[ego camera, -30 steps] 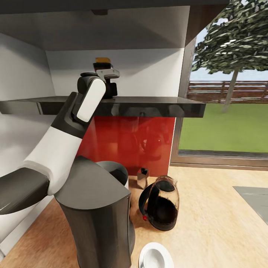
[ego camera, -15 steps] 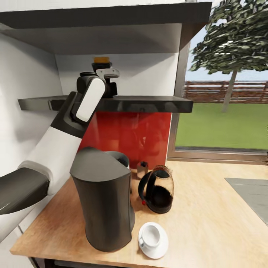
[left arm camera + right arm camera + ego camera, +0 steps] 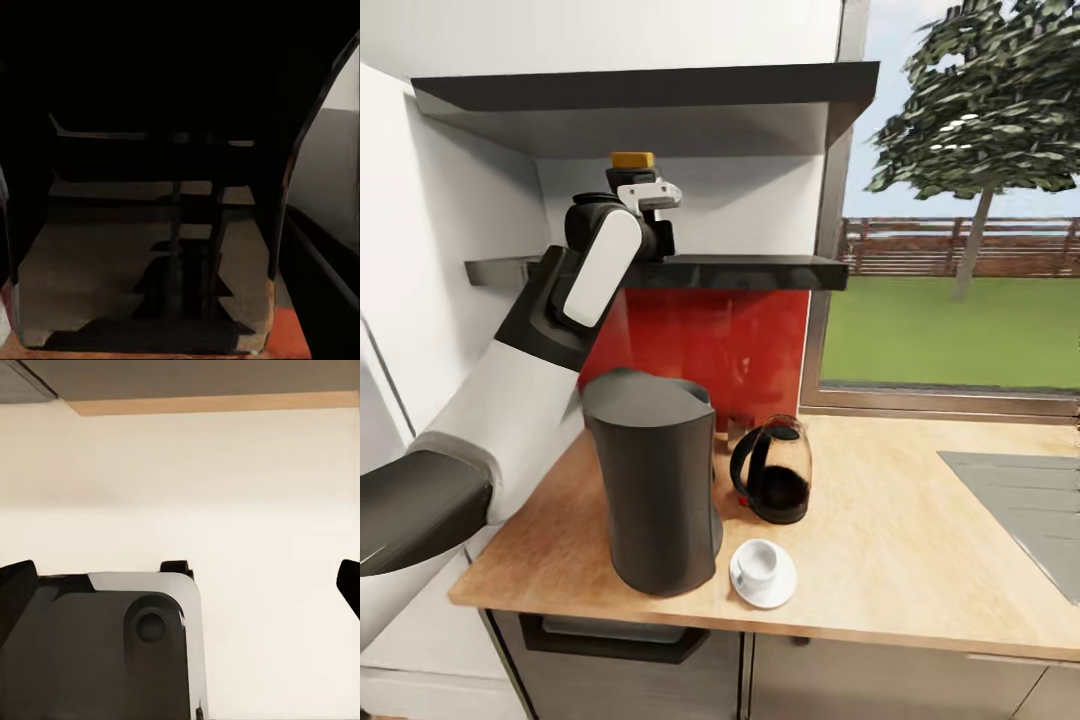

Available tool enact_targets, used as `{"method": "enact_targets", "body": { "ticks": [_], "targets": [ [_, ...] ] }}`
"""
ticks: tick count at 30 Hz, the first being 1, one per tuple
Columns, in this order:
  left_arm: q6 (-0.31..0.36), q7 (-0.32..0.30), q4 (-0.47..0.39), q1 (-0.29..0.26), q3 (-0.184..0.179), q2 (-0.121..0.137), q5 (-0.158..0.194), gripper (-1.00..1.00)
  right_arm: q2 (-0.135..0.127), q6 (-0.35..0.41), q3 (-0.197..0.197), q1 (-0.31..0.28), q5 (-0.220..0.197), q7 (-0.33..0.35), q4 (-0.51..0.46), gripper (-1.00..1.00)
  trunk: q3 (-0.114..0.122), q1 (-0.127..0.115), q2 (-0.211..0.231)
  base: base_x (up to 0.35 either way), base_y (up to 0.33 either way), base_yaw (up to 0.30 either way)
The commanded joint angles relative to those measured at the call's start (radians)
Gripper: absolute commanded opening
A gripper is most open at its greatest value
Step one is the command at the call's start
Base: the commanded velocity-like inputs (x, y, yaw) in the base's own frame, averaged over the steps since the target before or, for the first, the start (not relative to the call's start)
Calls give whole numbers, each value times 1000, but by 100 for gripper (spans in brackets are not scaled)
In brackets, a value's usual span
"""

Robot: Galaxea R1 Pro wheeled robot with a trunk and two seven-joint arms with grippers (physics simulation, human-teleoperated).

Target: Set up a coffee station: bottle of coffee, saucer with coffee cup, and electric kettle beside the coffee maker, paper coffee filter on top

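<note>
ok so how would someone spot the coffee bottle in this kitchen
Find the red backsplash and the thin glossy black kitchen shelf above it. At the shelf's left end, the robot's left pincer reaches up to the bottle of coffee. It is small and dark with an amber-gold cap, the only coloured top up there.

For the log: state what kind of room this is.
A home kitchen, most likely: a wood countertop over dark cabinet fronts, with a coffee maker, a glass kettle and a cup on a saucer, below a black wall shelf on a red backsplash.
</note>
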Motion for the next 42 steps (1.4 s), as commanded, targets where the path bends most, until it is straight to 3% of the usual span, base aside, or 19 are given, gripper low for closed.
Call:
{"method": "enact_targets", "body": {
  "ticks": [1,25,27,30,35,38,42],
  "targets": [
    [0,10,-1,-1,-1,1,9,-100,0,-3,-9,0,8,5,-1,100,0,0,-1,-340,44,0],
    [6,15,-11,6,1,9,7,-100,0,-3,-9,0,8,5,-4,100,0,0,-1,-328,70,0],
    [4,15,-6,14,2,9,7,-100,-1,-3,-6,0,8,5,-5,100,0,0,-1,-48,8,0],
    [-1,15,10,67,2,11,1,-100,-3,-4,12,0,8,5,-13,100,0,0,-1,-12,2,0],
    [-13,11,12,146,4,68,0,-100,-2,-4,31,-1,8,5,-17,100,0,0,-1,-1,0,0],
    [-19,13,8,161,5,103,3,-100,0,-4,35,0,8,5,-17,100,0,0,-1,0,0,0],
    [-19,17,-18,164,31,114,2,-100,0,-4,36,0,8,5,-18,100,0,0,-1,-4,0,0]
  ]
}}
